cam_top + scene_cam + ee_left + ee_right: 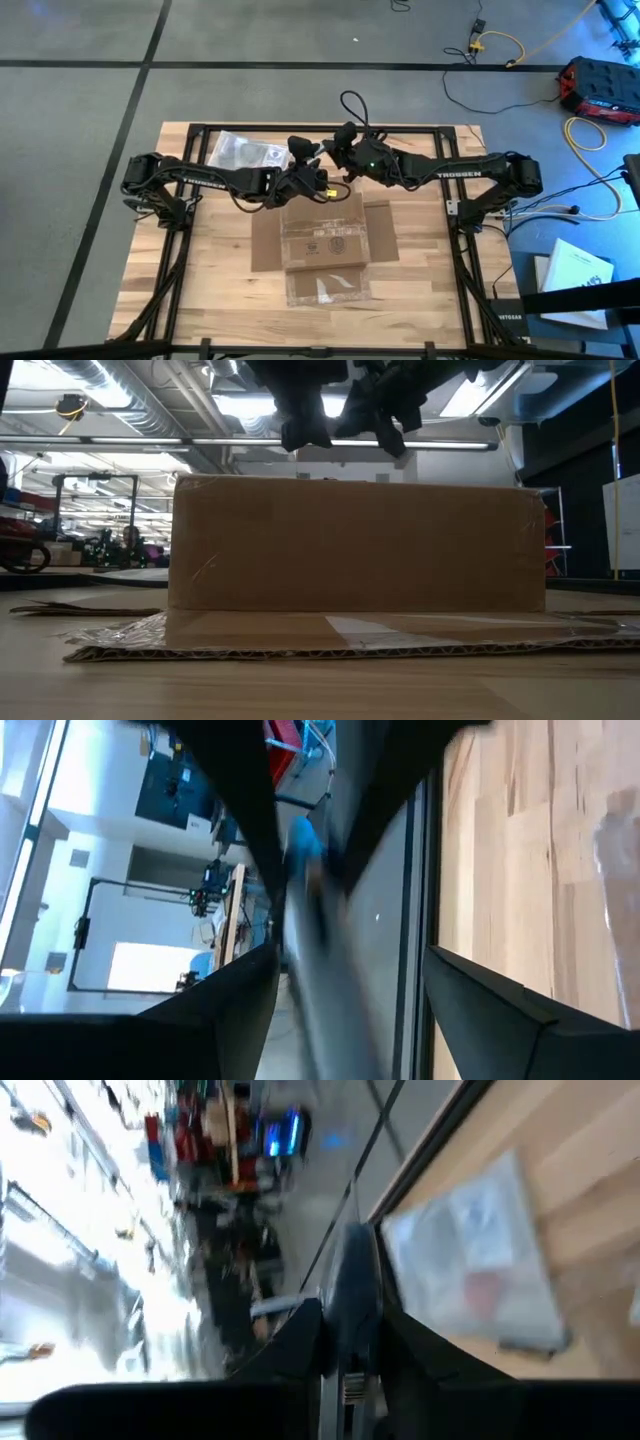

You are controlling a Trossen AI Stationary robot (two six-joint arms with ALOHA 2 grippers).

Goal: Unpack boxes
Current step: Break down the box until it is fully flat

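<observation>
Two grippers, left (303, 152) and right (338, 150), meet high at 12 o'clock of the box (325, 240), probably passing something between them; left part open, right nearly shut, likely holding it. Box sits mid-table, flaps splayed. Bag (245, 152) at 10 o'clock.
</observation>
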